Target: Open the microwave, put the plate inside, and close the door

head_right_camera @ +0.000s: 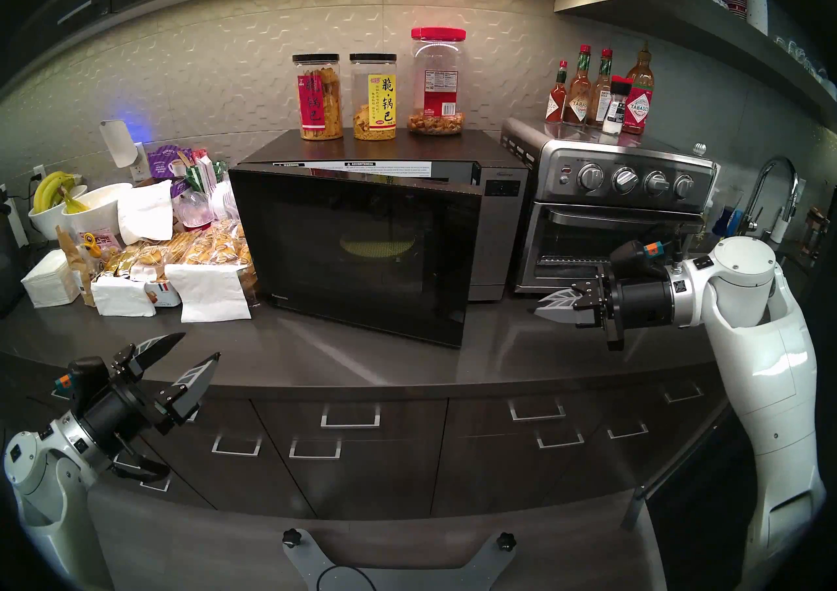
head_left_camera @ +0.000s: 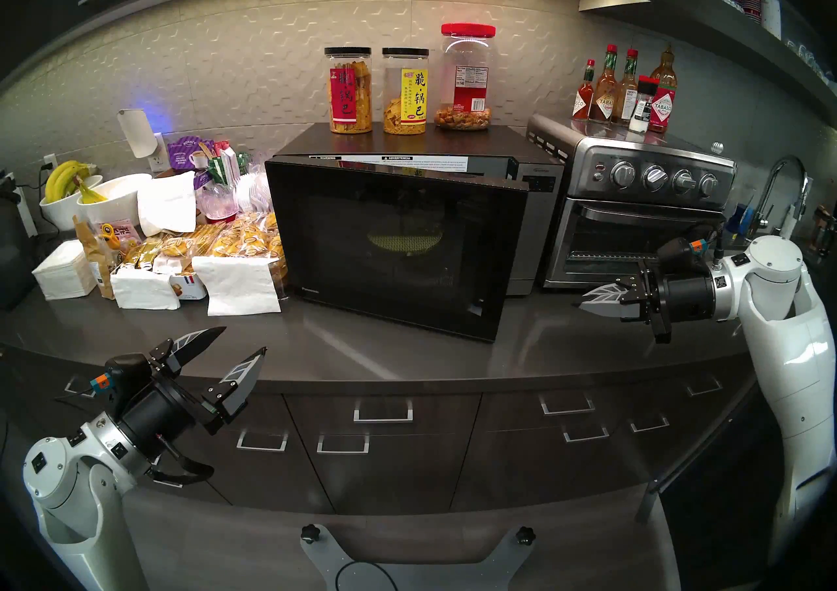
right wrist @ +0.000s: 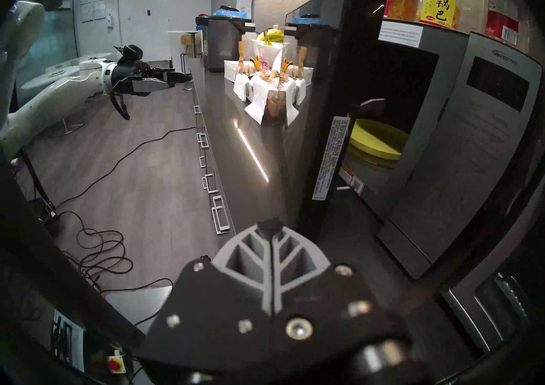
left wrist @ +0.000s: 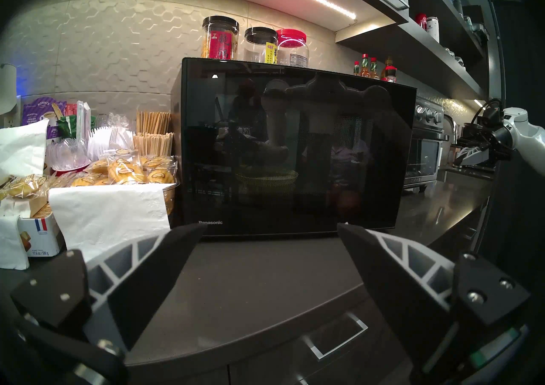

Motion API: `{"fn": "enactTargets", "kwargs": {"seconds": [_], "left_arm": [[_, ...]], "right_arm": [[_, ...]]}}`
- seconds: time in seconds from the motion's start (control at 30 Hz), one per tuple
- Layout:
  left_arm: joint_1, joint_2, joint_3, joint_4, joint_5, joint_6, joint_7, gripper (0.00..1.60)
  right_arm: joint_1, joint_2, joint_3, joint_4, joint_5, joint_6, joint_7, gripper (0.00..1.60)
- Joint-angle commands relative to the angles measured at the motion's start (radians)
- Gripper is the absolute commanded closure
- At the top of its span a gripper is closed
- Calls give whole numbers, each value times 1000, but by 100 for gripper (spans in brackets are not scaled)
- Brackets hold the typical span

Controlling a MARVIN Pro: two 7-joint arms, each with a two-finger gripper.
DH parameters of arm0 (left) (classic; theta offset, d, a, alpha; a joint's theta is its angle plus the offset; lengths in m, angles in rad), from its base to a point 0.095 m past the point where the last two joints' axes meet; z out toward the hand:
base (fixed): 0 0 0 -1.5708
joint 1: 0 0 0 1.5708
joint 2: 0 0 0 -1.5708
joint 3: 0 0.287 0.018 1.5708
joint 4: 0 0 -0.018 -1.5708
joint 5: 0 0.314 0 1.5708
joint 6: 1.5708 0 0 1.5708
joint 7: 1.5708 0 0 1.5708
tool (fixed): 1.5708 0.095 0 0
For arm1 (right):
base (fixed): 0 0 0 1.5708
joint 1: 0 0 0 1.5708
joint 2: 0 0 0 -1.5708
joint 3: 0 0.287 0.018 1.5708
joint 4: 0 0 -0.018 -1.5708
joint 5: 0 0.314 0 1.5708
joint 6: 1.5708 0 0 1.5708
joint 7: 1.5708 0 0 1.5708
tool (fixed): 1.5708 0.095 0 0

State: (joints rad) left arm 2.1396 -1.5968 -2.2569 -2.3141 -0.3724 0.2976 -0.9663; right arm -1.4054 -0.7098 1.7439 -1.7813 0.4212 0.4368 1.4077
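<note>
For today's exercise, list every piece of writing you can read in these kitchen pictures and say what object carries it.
"Panasonic": lower left of the microwave's door.
"WARNING" and "ADVERTENCIA": white sticker on the microwave; its small print is unreadable.
"TABASCO": sauce bottles on the toaster oven.
"脆·锅巴": yellow-label jar.
"NONNI'S": purple box.
"17.6 oz / 500 g": French-flag box.
Red-lid jar panel: too small.

Glossy black door point(head_left_camera: 394, 245), yellow plate point(right wrist: 377, 139), grey counter point(head_left_camera: 317, 350), red-lidded jar point(head_left_camera: 465, 78)

plate point(right wrist: 380, 139) in microwave point(head_left_camera: 534, 232) — door point(head_left_camera: 394, 245) ajar
</note>
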Motion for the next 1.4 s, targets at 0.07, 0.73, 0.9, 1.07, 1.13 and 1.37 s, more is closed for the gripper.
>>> {"fn": "enactTargets", "kwargs": {"seconds": [0.07, 0.73, 0.9, 1.07, 1.13, 1.37], "left_arm": [[-2, -3, -3, -18, -6, 3, 1, 0], [-4, -5, -4, -18, -4, 5, -1, 0], [-4, -5, -4, -18, -4, 5, -2, 0], [-5, -6, -4, -18, -3, 6, -2, 0], [-5, -6, -4, -18, -3, 6, -3, 0], [-5, -6, -5, -18, -3, 6, -3, 0]], "right_arm": [[55, 19, -55, -50, 29, 13, 46, 160], [177, -5, -226, -90, 20, 64, -49, 160], [205, -23, -261, -87, 16, 81, -75, 160], [236, -41, -296, -81, 9, 96, -96, 160], [248, -50, -312, -79, 1, 103, -111, 160], [298, -89, -360, -58, -24, 139, -163, 160]]}}
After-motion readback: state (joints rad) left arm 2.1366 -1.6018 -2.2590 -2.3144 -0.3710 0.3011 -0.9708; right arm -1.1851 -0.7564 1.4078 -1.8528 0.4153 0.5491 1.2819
